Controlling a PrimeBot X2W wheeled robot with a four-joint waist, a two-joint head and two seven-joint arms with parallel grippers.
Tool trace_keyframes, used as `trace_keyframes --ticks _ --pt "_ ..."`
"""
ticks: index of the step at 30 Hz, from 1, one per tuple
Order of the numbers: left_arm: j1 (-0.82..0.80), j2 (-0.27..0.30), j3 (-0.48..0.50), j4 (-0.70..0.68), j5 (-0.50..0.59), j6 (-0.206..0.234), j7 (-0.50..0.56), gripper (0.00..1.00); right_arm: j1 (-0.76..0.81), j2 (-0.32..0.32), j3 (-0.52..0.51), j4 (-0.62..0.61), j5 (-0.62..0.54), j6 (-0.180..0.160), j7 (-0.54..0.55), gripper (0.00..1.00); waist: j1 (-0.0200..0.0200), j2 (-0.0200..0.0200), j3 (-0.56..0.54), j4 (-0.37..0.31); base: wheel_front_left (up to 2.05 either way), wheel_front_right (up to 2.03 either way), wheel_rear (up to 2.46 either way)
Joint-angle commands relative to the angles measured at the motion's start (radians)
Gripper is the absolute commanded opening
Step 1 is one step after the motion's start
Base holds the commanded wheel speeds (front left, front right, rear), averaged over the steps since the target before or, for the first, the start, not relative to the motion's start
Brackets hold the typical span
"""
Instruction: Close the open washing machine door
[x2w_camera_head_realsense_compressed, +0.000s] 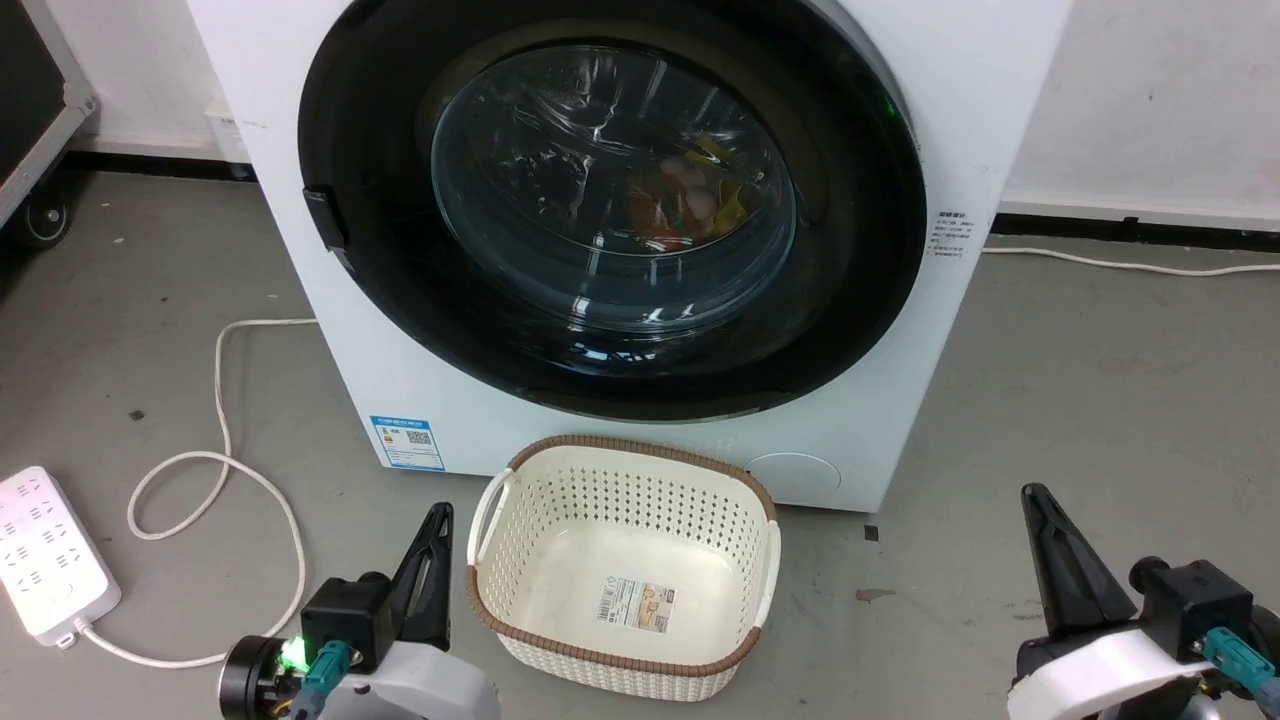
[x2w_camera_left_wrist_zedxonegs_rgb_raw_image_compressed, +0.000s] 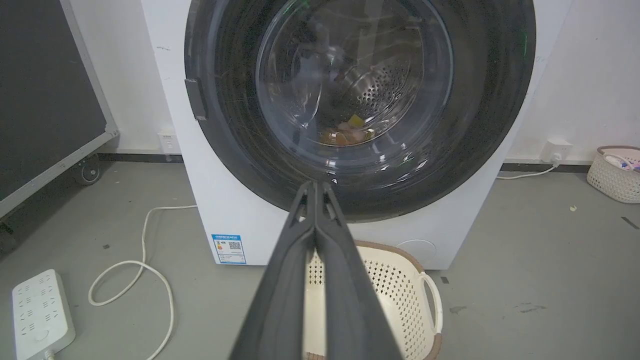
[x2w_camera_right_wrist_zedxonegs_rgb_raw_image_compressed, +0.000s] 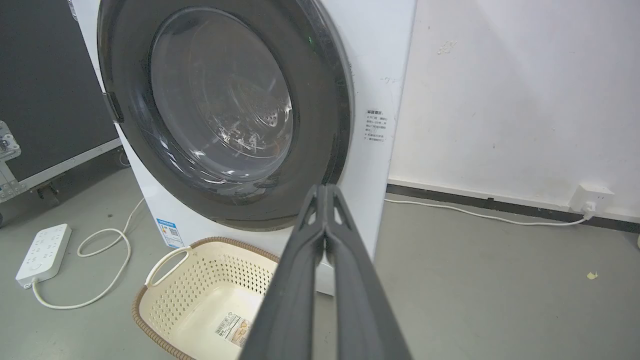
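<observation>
The washing machine (x2w_camera_head_realsense_compressed: 330, 340) stands white and boxy in front of me, with a blue label (x2w_camera_head_realsense_compressed: 406, 442) low on its front. Its round black-framed door (x2w_camera_head_realsense_compressed: 612, 190) lies flat against the front, and I see no gap around its rim. Coloured items show through the glass bowl. The same door (x2w_camera_left_wrist_zedxonegs_rgb_raw_image_compressed: 360, 90) (x2w_camera_right_wrist_zedxonegs_rgb_raw_image_compressed: 220, 110) faces both wrist cameras. My left gripper (x2w_camera_head_realsense_compressed: 438, 512) (x2w_camera_left_wrist_zedxonegs_rgb_raw_image_compressed: 315, 184) is shut and empty, low at the left. Low at the right, my right gripper (x2w_camera_head_realsense_compressed: 1035, 492) (x2w_camera_right_wrist_zedxonegs_rgb_raw_image_compressed: 325, 187) is also shut and empty. Both are well short of the machine.
A cream perforated basket (x2w_camera_head_realsense_compressed: 640, 445) sits empty on the floor between my grippers, touching the machine's base. A white power strip (x2w_camera_head_realsense_compressed: 45, 550) and its looped cable (x2w_camera_head_realsense_compressed: 220, 400) lie to the left. A black wheeled case (x2w_camera_left_wrist_zedxonegs_rgb_raw_image_compressed: 45, 90) stands far left. Another basket (x2w_camera_left_wrist_zedxonegs_rgb_raw_image_compressed: 615, 172) is far right.
</observation>
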Motion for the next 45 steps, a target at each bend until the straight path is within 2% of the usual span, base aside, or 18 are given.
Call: trace_keyframes --ticks 1,45 --pt "0.012 0.0 0.006 -0.011 0.008 0.008 0.008 0.0 0.006 0.002 0.004 -0.011 -0.008 0.0 0.007 0.0 0.0 0.0 0.0 0.0 0.0 0.0 0.0" --pt "0.026 0.001 0.044 -0.09 0.047 0.031 0.098 0.0 0.013 0.005 0.038 -0.06 -0.029 -0.001 0.097 0.0 0.0 0.0 0.009 -0.005 0.0 0.0 0.0"
